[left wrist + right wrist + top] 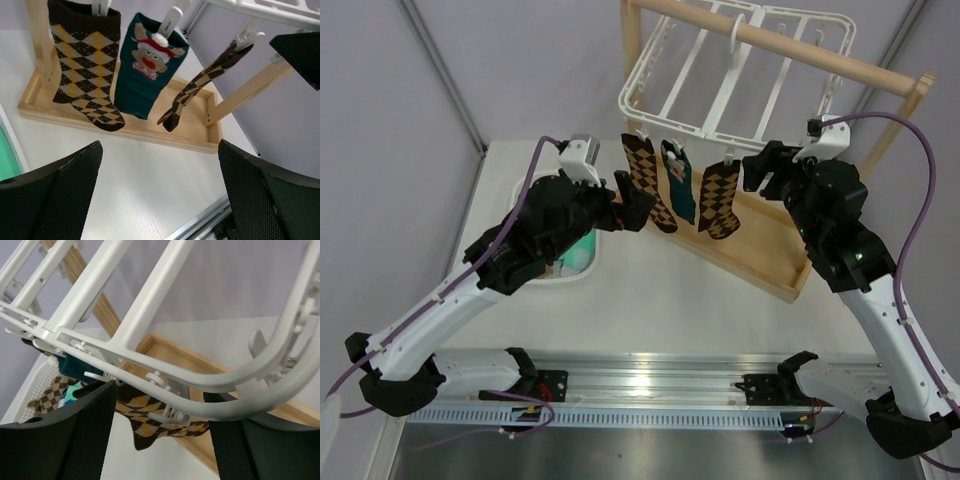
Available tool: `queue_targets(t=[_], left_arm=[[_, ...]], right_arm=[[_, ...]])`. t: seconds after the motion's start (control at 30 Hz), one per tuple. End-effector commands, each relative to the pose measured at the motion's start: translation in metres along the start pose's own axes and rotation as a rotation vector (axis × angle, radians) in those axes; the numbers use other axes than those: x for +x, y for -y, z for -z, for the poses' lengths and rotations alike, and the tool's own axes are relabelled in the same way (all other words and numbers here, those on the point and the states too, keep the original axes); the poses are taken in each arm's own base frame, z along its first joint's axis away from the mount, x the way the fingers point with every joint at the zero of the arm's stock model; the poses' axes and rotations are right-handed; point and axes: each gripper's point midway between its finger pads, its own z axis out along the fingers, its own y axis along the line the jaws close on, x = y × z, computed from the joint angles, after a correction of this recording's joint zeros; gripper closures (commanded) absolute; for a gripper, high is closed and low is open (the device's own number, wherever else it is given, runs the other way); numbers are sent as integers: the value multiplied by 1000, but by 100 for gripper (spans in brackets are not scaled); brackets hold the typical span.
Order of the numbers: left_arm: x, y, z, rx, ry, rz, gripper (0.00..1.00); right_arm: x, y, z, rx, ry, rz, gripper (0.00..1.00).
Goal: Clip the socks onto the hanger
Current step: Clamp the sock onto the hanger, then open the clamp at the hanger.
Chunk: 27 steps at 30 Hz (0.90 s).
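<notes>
1. Left gripper (635,200) hangs wide open with nothing between its fingers (55,200), just in front of the row of hung socks and above the tabletop (150,175).
2. Right gripper (765,165) is only partly open and grasps nothing. In its wrist view it sits right under the near rim of the hanger (150,352), whose curved corner crosses above the gap. I cannot tell whether either finger touches the plastic.
3. The white grid hanger is hooked over the rod of the wooden stand (790,45) and tilts down toward the arms.
4. Three socks dangle from clips (170,22) along its near edge:
   - an argyle sock (85,75) on the left, facing flat to the left wrist camera;
   - a teal sock (147,70) with a red-and-white figure in the middle, just beside the first;
   - a second argyle sock (200,85) on the right, turned edge-on and nearest the right gripper.
5. All three toes hang over the stand's tray base without resting on it.
6. A white basket (590,275) lies on the tabletop under the left arm, with a mint sock (582,250) inside it.
</notes>
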Motion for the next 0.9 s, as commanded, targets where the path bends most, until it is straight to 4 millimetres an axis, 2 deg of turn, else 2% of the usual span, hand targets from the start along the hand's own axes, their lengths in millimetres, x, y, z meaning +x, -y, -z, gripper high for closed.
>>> queue_targets(t=[0.0, 0.3, 0.5, 0.63, 0.87], left_arm=[[-12, 20, 6, 115, 58, -16, 0], [-8, 44, -6, 250, 123, -63, 1], [-12, 72, -17, 323, 181, -141, 1], [-11, 72, -26, 310, 186, -145, 0], [-3, 71, -32, 310, 184, -158, 1]], right_arm=[[-17, -22, -1, -103, 52, -27, 28], [-14, -40, 4, -193, 26, -67, 32], [-10, -61, 4, -259, 1, -77, 34], [-8, -76, 7, -291, -4, -76, 35], [-4, -88, 11, -317, -14, -75, 35]])
